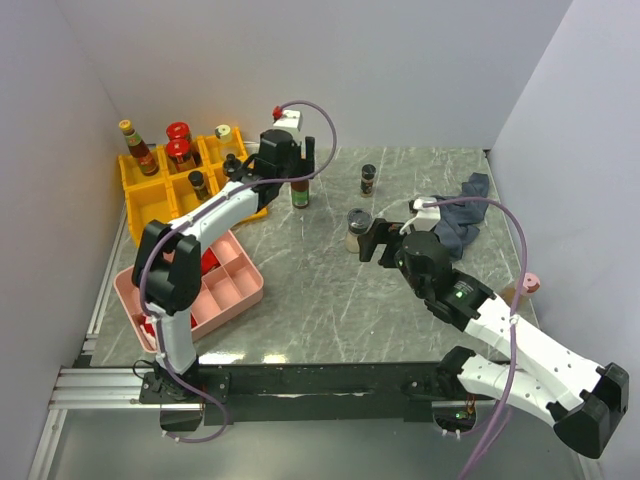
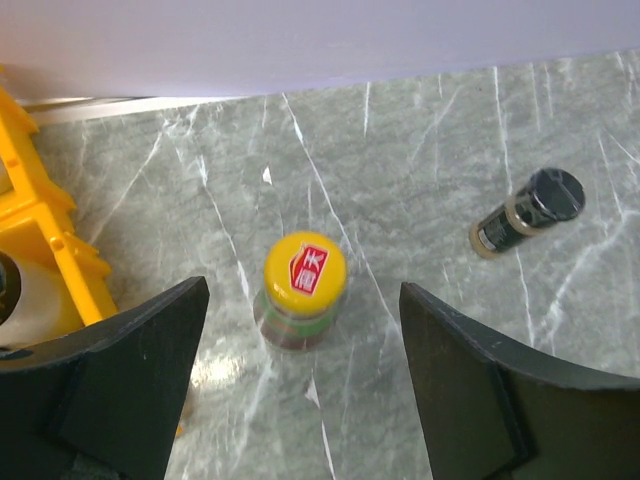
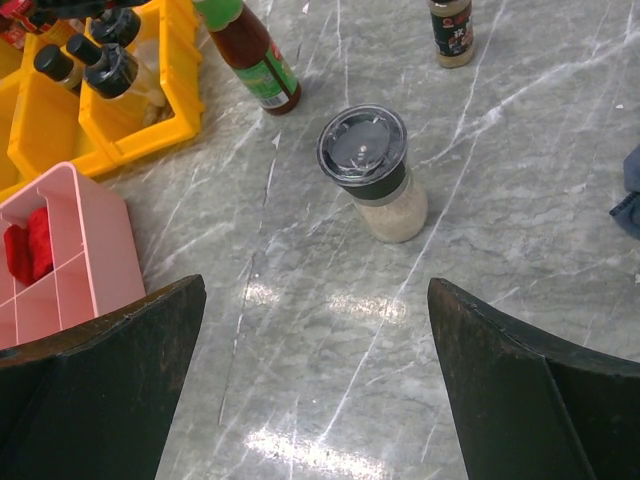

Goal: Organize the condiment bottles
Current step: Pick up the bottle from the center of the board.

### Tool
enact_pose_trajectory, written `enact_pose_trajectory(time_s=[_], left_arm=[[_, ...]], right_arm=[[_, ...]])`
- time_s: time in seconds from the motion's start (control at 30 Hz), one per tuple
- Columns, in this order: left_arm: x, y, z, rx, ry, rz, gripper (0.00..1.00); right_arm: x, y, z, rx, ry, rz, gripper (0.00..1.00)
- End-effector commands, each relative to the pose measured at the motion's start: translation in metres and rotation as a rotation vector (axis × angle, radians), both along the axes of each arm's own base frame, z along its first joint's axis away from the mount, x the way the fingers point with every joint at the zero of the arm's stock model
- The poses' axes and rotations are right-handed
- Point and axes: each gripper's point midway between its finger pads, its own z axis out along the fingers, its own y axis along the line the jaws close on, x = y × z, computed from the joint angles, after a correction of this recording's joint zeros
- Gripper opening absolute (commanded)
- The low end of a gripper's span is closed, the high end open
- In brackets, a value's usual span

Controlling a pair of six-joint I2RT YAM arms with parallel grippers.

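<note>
A slim yellow-capped, green-labelled bottle [image 1: 300, 190] stands on the marble table just right of the yellow bins [image 1: 150, 195]. My left gripper [image 1: 288, 172] hangs open above it; in the left wrist view the bottle [image 2: 304, 290] sits between the two open fingers, untouched. A pale shaker with a black lid [image 1: 357, 230] stands mid-table. My right gripper [image 1: 372, 240] is open and empty just short of the shaker [image 3: 375, 175]. A black-capped spice jar [image 1: 368, 179] stands farther back. The bins hold red-lidded jars [image 1: 179, 145], a yellow-capped bottle [image 1: 137, 148], a pale shaker [image 1: 224, 133] and black-capped bottles [image 1: 198, 183].
A pink compartment tray [image 1: 225, 285] with red blocks [image 3: 25, 245] lies at the front left, under the left arm. A dark blue-grey cloth [image 1: 460, 215] lies at the right, behind the right arm. White walls close in the table at the back and both sides.
</note>
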Motion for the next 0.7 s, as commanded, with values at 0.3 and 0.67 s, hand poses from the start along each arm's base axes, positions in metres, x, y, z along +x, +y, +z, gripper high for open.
enact_pose_trajectory(time_s=[0.3,0.67], left_arm=[[0.038,-0.014,0.017,0.002,-0.114,0.025,0.68],[0.038,-0.015,0.011,-0.003,-0.111,0.027,0.49]], right_arm=[[0.004,-0.001,0.008,0.013,-0.043,-0.005,1.0],[0.004,-0.001,0.008,0.011,-0.043,-0.004,1.0]])
